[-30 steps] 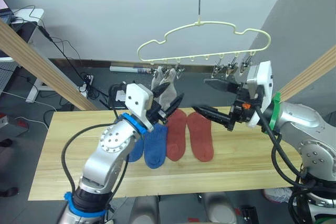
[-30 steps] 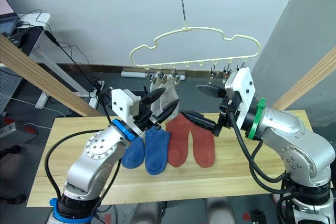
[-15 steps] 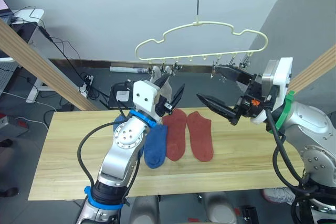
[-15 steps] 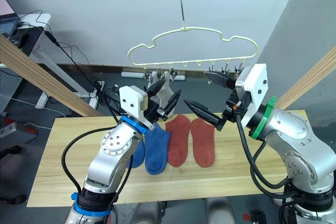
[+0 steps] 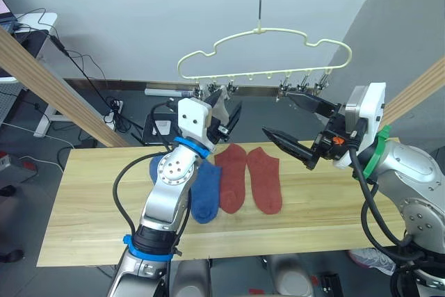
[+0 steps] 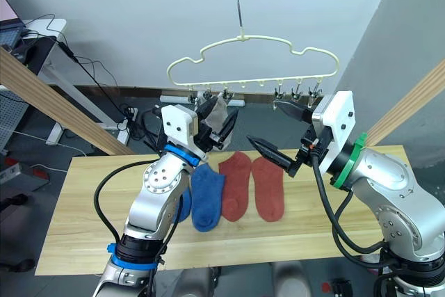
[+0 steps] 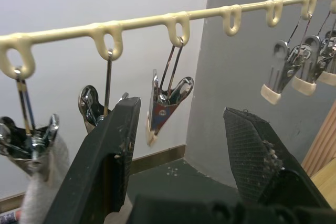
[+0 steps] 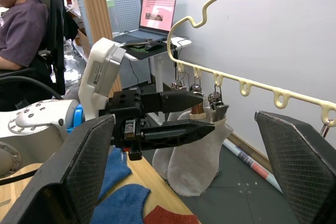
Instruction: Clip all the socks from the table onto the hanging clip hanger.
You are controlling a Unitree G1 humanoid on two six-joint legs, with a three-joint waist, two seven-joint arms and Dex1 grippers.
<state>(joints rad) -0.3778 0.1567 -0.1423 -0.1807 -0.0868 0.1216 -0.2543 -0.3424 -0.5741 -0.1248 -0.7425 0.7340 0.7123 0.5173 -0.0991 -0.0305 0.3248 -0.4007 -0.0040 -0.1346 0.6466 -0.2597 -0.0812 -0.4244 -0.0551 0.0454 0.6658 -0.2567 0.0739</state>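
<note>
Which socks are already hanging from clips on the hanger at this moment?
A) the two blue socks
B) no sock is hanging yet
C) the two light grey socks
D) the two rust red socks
C: the two light grey socks hang from clips on the clip hanger, while the blue socks and rust red socks lie on the table.
</note>
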